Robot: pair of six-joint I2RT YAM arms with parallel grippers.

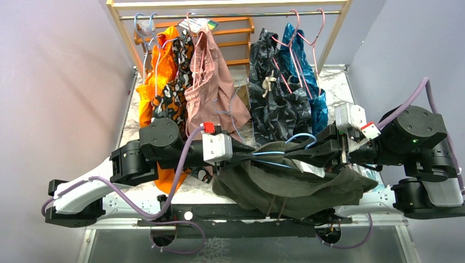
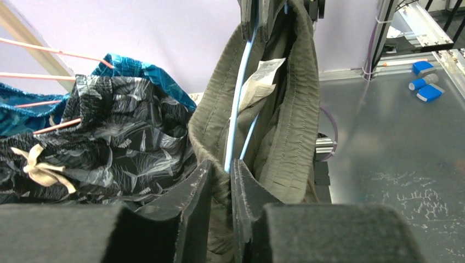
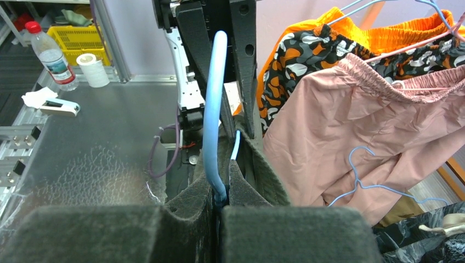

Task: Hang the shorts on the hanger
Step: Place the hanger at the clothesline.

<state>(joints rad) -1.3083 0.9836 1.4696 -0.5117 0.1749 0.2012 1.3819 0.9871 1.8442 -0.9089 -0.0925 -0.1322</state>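
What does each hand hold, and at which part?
Right hand pinches the hanger by its blue wire; left hand pinches the shorts at the waistband.

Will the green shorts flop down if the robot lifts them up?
Probably floppy: the shorts sag in loose folds under the hanger. Likely light, since that thin wire looks unbent inside them. The ribbed waistband probably isn't slippery.

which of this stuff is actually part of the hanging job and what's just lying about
In the job: olive-green shorts, light-blue wire hanger inside their waistband.
Just about: dusty-pink shorts, orange shorts, dark leaf-print shorts, teal shorts, spare blue hanger, water bottle.
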